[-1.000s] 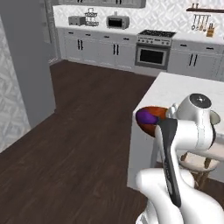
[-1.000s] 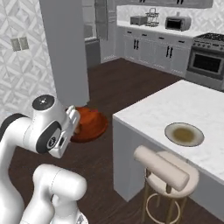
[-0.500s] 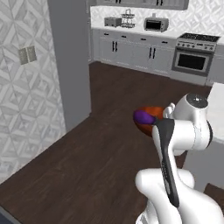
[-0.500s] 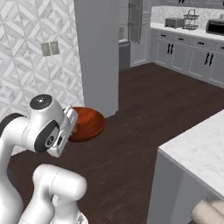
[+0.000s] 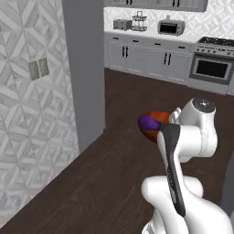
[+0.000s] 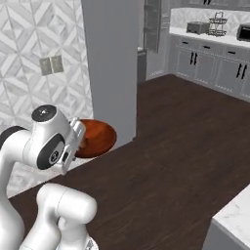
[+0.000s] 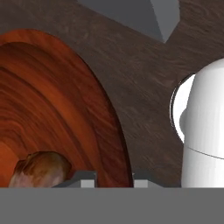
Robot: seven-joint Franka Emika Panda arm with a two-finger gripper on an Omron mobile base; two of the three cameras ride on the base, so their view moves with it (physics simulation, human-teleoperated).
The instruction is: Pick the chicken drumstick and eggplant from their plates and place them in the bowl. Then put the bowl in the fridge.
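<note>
Dark wood flooring runs under you toward the grey cabinets (image 5: 151,57). Your gripper (image 7: 113,178) pinches the rim of the bowl (image 6: 97,137), carried above the floor, with the eggplant (image 5: 149,122) and chicken drumstick (image 7: 37,169) inside.

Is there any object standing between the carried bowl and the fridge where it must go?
The bowl, holding the eggplant and the chicken drumstick, hangs over bare dark floor beside a tall grey panel. The open fridge is partly in view, and nothing visible blocks it.
</note>
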